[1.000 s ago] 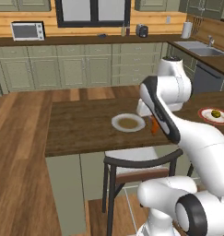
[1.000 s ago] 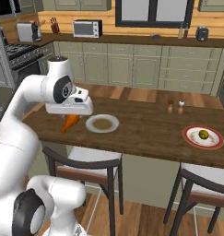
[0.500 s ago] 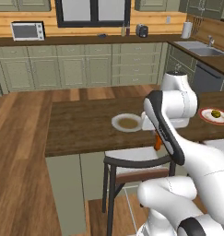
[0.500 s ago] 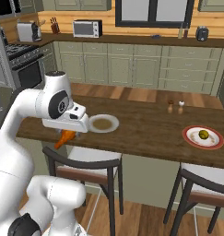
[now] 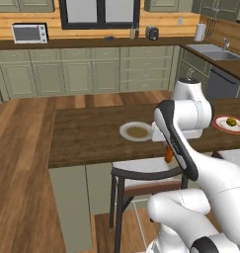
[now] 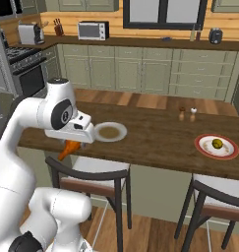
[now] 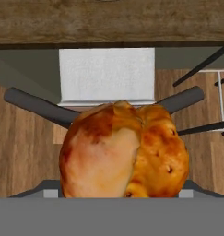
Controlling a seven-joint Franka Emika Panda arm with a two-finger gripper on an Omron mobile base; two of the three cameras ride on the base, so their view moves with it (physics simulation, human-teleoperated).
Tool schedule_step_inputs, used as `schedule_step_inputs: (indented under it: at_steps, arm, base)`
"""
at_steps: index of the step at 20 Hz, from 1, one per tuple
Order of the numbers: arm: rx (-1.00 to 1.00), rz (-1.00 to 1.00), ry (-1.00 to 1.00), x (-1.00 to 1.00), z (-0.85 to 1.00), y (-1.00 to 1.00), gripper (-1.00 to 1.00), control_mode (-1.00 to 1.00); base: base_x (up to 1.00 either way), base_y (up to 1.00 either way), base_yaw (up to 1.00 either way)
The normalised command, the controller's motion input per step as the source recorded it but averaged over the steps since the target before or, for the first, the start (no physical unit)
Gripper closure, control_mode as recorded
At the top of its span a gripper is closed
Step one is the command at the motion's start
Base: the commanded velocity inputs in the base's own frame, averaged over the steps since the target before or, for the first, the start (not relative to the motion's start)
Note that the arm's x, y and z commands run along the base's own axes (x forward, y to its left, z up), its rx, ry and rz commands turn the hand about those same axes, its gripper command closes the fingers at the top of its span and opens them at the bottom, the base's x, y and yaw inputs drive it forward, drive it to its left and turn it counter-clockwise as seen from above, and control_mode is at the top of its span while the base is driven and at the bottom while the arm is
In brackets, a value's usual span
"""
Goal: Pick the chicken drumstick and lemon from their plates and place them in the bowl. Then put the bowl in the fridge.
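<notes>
Orange-brown and glossy, the chicken drumstick [image 7: 124, 150] is hanging clamped in my gripper [image 6: 72, 146] off the near edge of the table [image 6: 155, 135], over a stool [image 6: 91, 170], its long axis pointing down and its tapered end lowest. I am judging the coming move to hinge on the bowl, which I cannot make out, while the lemon [image 6: 217, 143] is sitting on the red-rimmed plate [image 6: 217, 146] well apart to my right and the white plate [image 6: 109, 131] is lying just beside my hand. My fingertips are showing on either side of the meat in the hand view.
</notes>
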Motion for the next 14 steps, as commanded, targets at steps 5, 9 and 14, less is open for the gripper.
schedule_step_inputs:
  at_steps: [5,9,14]
  arm:
    - [0.00,0.00,0.00,0.00,0.00,0.00,1.00,1.00]
    - [0.00,0.00,0.00,0.00,0.00,0.00,1.00,1.00]
    - [0.00,0.00,0.00,0.00,0.00,0.00,1.00,1.00]
  base:
    - [-0.28,-0.25,-0.09]
    - [-0.35,-0.80,-0.14]
    - [-0.13,-1.00,-0.06]
